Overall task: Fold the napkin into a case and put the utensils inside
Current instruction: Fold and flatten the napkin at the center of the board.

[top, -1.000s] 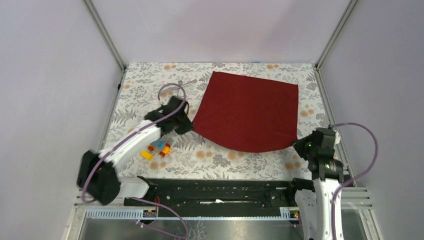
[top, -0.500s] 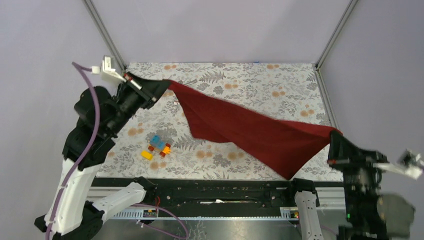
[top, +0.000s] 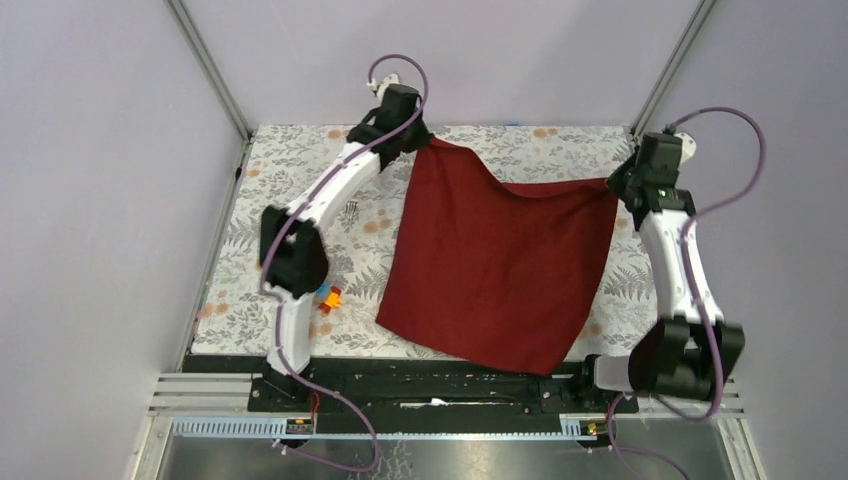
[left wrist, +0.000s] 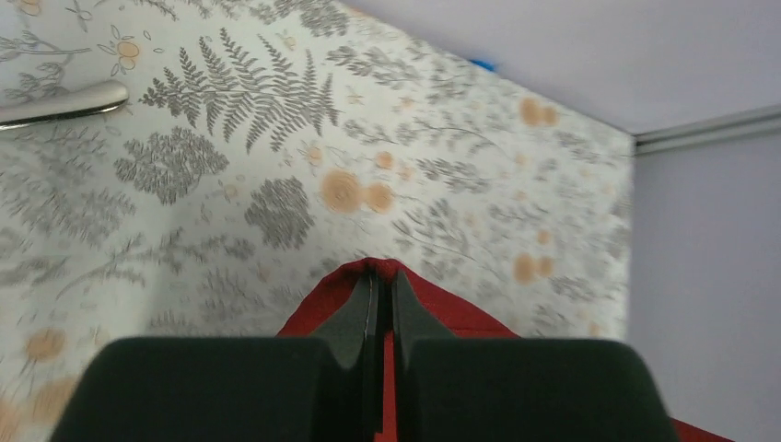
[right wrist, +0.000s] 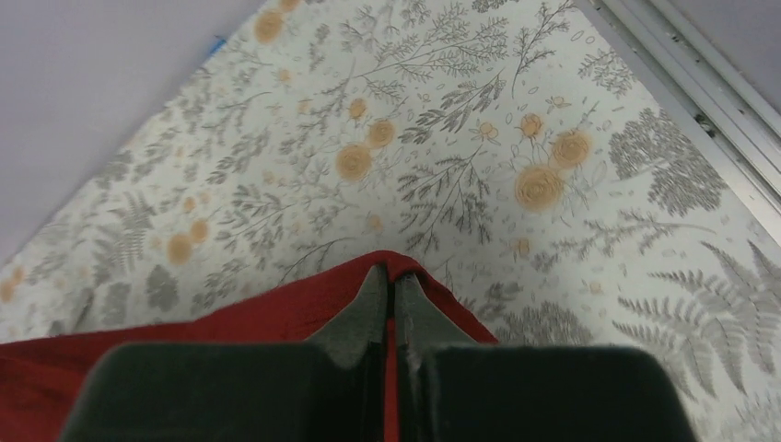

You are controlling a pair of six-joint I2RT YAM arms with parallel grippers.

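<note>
**Maroon napkin pinched at both far corners**

The napkin (top: 495,265) is a plain dark red cloth, thin and soft, spread across the middle and right of the flowered tabletop (top: 250,290). It is much larger than either gripper. Its far edge sags in a shallow curve between the two held corners. A soft crease runs down from the far left corner. From there the cloth widens toward the near side and ends in a blunt point close to the near edge of the tabletop. The surface shows no pattern, only faint folds.

The left gripper (top: 418,140) is at the far left corner of the napkin. In the left wrist view its jaws are pressed together with a peak of red cloth caught between them (left wrist: 379,276). The right gripper (top: 622,183) is at the far right corner, and its jaws are likewise closed tight on a tip of the cloth (right wrist: 389,276).

Left of the napkin, fork tines (top: 351,210) show beside the left arm. A silver handle (left wrist: 60,103) lies on the tabletop in the left wrist view. Small coloured toy blocks (top: 325,297) sit nearer, partly hidden behind the left arm.
</note>
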